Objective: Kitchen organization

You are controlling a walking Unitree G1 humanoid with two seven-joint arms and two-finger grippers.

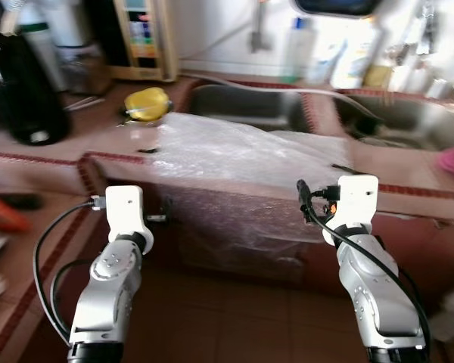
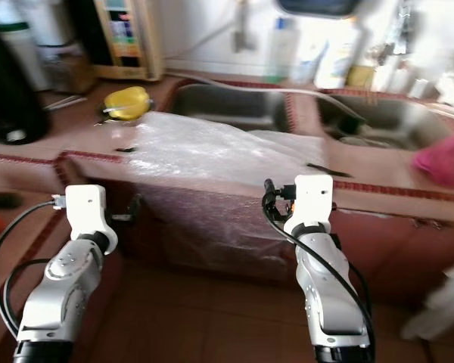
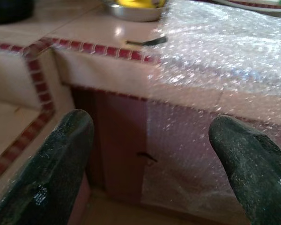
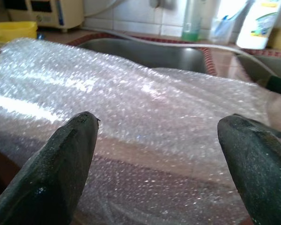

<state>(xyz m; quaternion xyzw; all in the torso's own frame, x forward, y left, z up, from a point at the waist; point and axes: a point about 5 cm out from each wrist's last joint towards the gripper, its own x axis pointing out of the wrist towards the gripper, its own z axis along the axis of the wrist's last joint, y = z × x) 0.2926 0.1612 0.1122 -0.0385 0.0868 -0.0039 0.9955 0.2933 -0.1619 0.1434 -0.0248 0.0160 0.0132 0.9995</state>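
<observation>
bubble wrap (image 1: 242,151) over counter (image 1: 53,162), grippers (both spread) facing

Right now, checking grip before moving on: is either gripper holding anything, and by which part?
Nothing is held. Both the left gripper and right gripper have open jaws, short of the bubble wrap.

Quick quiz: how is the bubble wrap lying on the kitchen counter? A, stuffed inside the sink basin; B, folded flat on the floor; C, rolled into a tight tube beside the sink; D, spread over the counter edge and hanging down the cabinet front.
D: the bubble wrap covers the counter in front of the sink and drapes down over the cabinet front, with both open grippers, left and right, facing it.
</observation>
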